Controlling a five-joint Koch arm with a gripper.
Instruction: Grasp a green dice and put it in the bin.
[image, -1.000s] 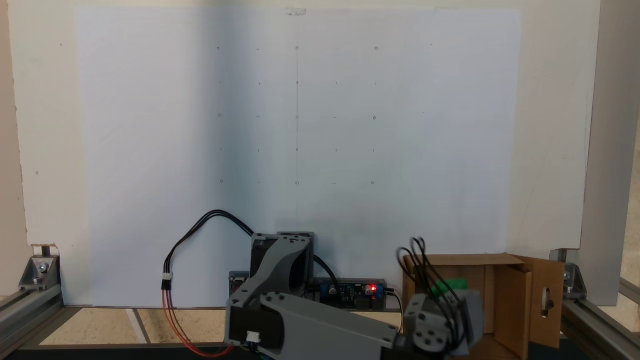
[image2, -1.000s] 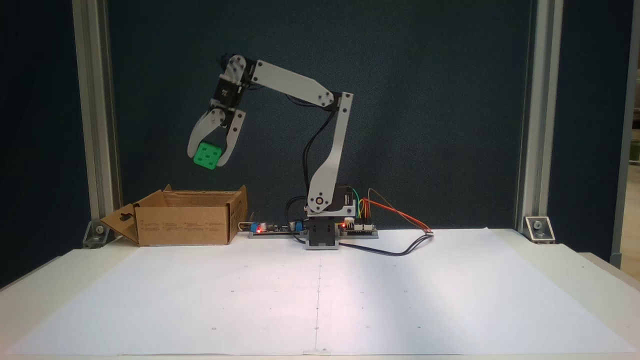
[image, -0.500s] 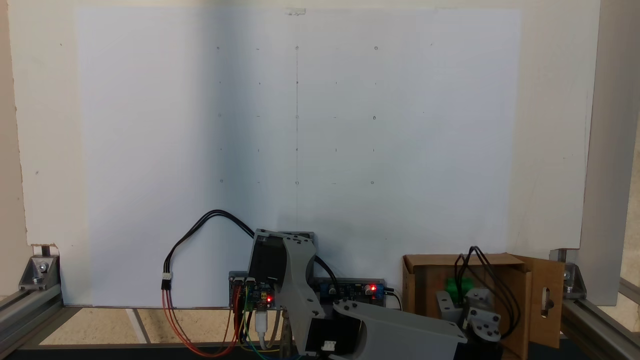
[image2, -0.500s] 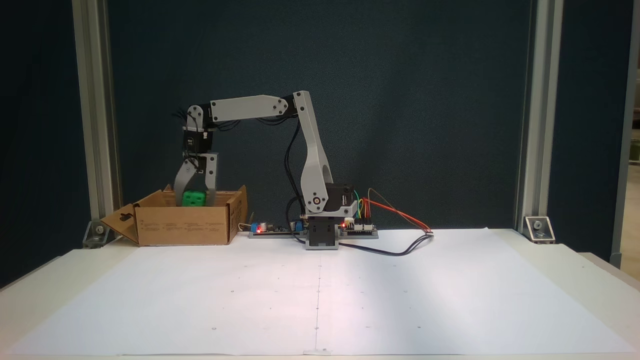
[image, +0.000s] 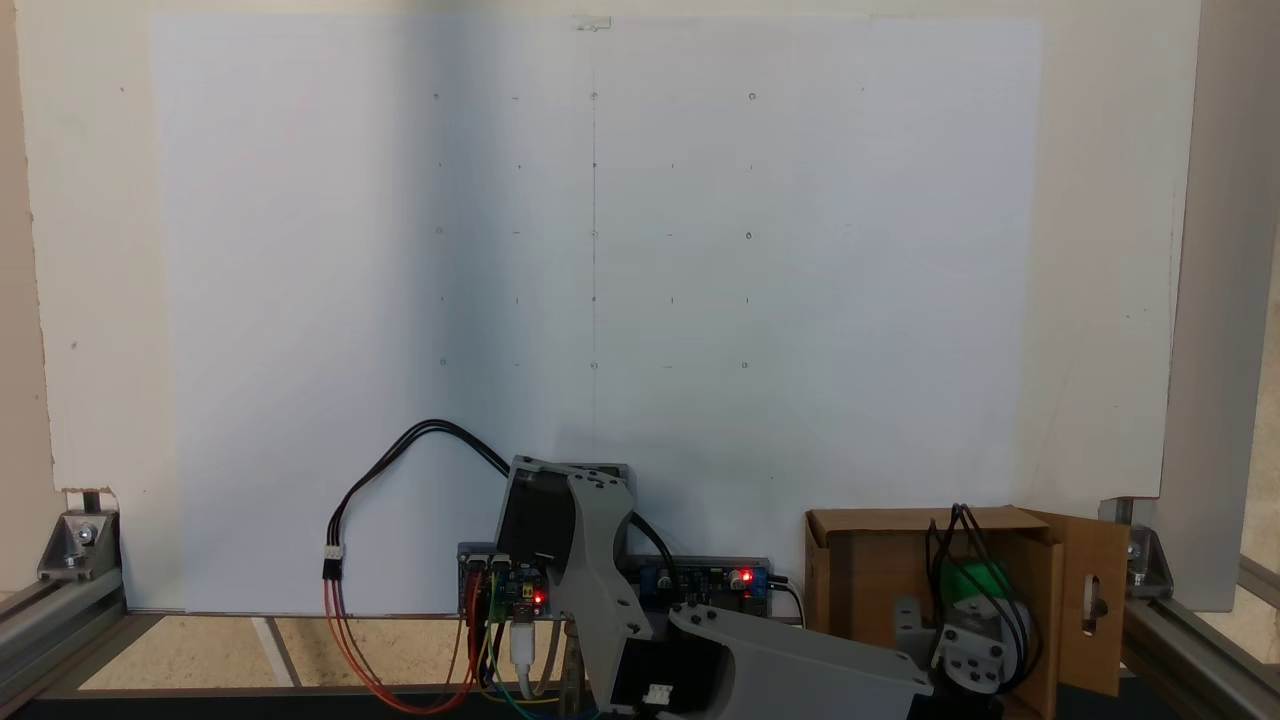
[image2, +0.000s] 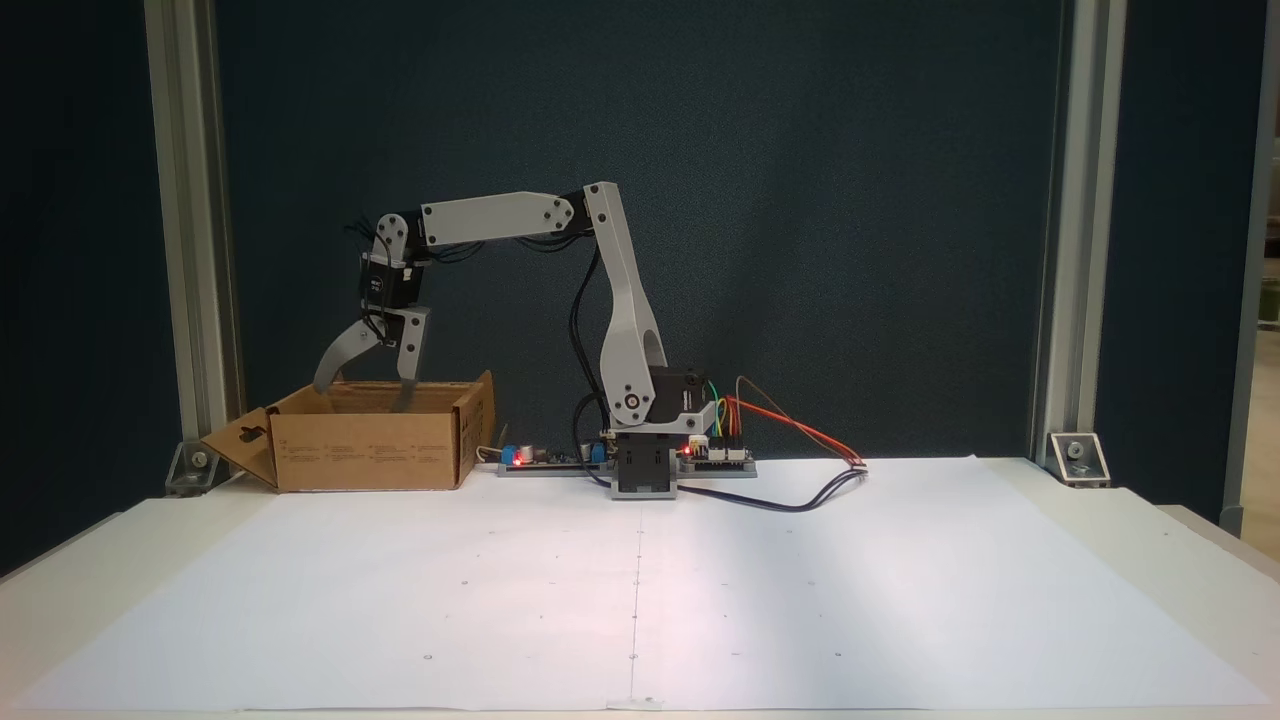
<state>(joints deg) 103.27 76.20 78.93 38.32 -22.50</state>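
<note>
The green dice (image: 975, 580) shows as a bright green patch inside the bin (image: 850, 575), partly covered by the wrist motor (image: 975, 655) and its black cables. The bin (image2: 370, 450) is a brown cardboard box at the table's back left in a fixed view, and its walls hide the dice there. My gripper (image2: 360, 397) hangs over the box opening. Its two grey fingers are spread wide with nothing between them, and their tips dip just below the box rim.
A side flap with a keyhole slot (image: 1095, 600) sticks out from the box toward an aluminium frame post (image2: 190, 250). The arm's base (image2: 645, 470), circuit boards and loose wires (image2: 800, 490) sit at the back of the white paper sheet (image2: 640, 600).
The arm lowered from high above the box down to its opening with the dice in its grip. The fingers then spread apart and the dice dropped into the box.
</note>
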